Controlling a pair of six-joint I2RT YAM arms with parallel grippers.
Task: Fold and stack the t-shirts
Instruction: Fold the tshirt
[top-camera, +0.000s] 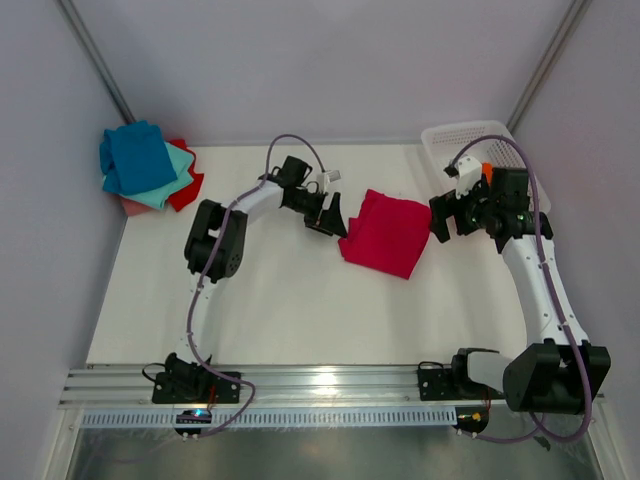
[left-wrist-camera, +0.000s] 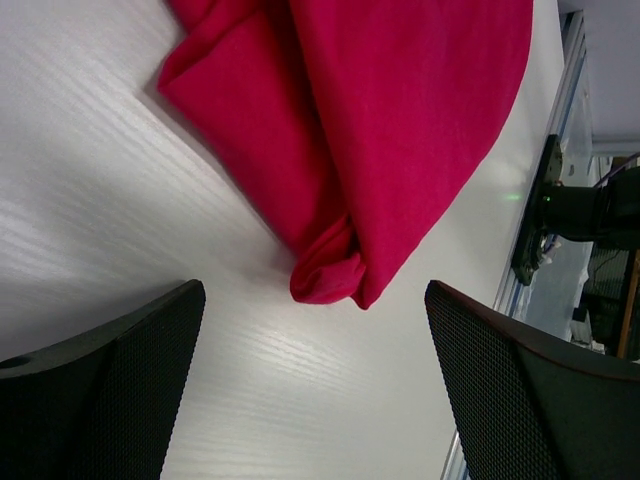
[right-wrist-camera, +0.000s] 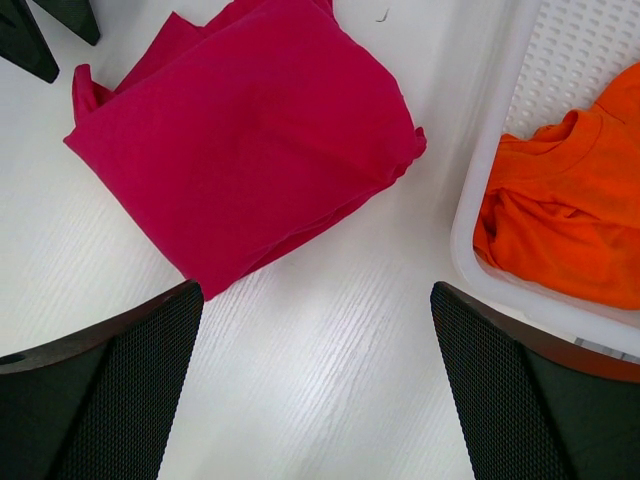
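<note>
**Risking an unravelled fold beside the basket**

Holding the left tool (top-camera: 331, 216) spread wide and gripping nothing, just short of the loose rolled corner of the folded crimson cloth t-shirt (top-camera: 388, 232). Holding the right tool (top-camera: 441, 222) just as wide and just as empty, hovering near the opposite edge of that same shirt, lying flat on the white bench (top-camera: 300, 310) between the two tools.

Judging the hazards from here:
- Pinching only the top layer at the corner ahead of the left tool, and so peeling the fold open on the lift.
- Closing from one side alone, and so dragging the bundle across the smooth bench and bunching it.
- Crowding both tools onto one small bundle, and so risking a knock between them.
- Carrying it toward the pile well beyond the left tool's outer side, probably letting unsupported layers sag and unroll on the way.

Noting one container only: a white plastic lattice basket (right-wrist-camera: 585, 50) just outboard of the right tool, holding a crumpled orange cloth t-shirt (right-wrist-camera: 560, 200), unfolded and pressing against the near wall. Not managing to tell whether anything is lying beneath it.

Seeing the pile topped by a blue cloth t-shirt (top-camera: 138, 155), covering a teal cloth t-shirt (top-camera: 175, 172), with a red cloth t-shirt (top-camera: 190, 185) and a pink cloth t-shirt (top-camera: 132, 206) peeking out below.
</note>
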